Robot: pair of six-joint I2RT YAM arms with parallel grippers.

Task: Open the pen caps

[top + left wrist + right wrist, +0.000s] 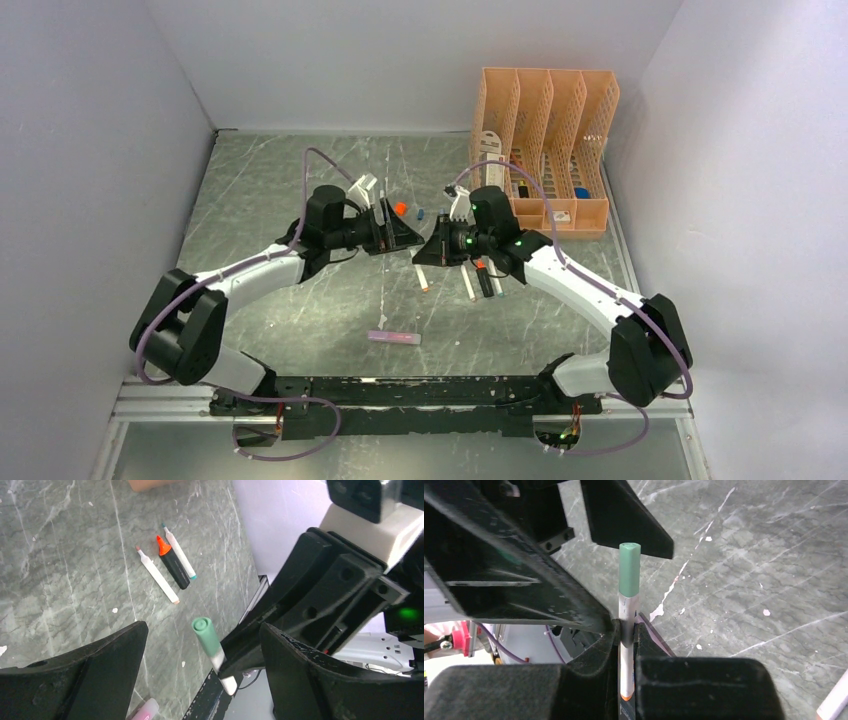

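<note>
My right gripper point(626, 626) is shut on the white barrel of a pen point(627, 655). The pen's green cap point(629, 570) is still on and sticks out past my fingertips. In the left wrist view the green cap point(207, 636) sits in the gap between the jaws of my open left gripper point(204, 652), touching neither jaw. From above, the left gripper point(398, 239) and right gripper point(426, 251) meet tip to tip over the middle of the table, and the held pen point(423, 275) shows its orange end. A loose orange cap point(400, 208) and a loose blue cap point(422, 213) lie behind them.
Three uncapped pens lie under the right arm: a white one point(157, 576), a stubby black one with an orange tip point(172, 565) and a white one with teal ends point(179, 552). A pink pen point(393, 338) lies nearer the front. The peach mesh organiser point(545, 130) stands at the back right.
</note>
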